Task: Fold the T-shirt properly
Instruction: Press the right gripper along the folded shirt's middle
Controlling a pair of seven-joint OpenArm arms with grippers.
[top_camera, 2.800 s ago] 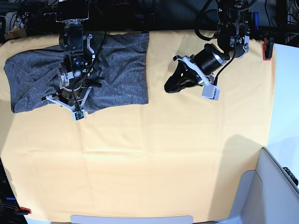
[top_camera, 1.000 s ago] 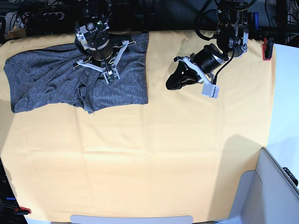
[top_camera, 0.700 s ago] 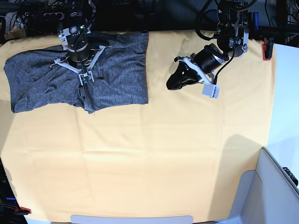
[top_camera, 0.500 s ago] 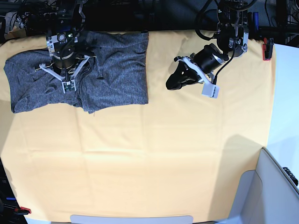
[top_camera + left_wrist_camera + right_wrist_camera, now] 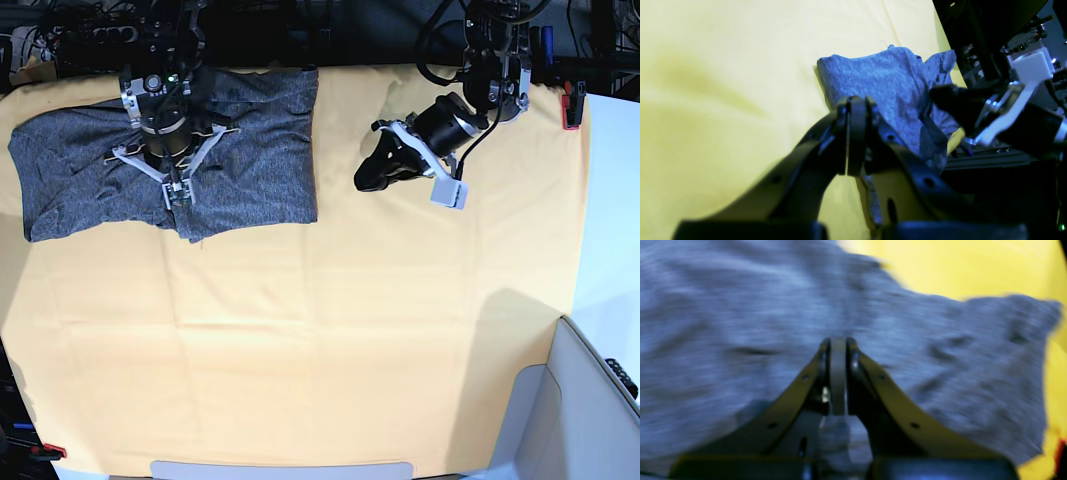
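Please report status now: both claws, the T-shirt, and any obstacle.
Left claw shut, empty, over bare cloth. Right claw shut, above the T-shirt. T-shirt roughly folded, still wrinkled, at far edge of yellow-orange cloth. Nothing in the way.

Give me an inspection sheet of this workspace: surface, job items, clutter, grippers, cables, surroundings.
Surface: yellow-orange cloth covers the table, lightly creased.
Job's things: T-shirt, dark grey, lies partly folded and wrinkled at the far edge on the base view's left.
Clutter: nothing seen on the cloth.
Grippers: right gripper shut, above the T-shirt, nothing visibly pinched; left gripper shut, empty, over bare cloth.
Cables: black cables loop behind the left arm at the far edge.
Surroundings: red clamp on the far corner; white panel at the near right of the base view.
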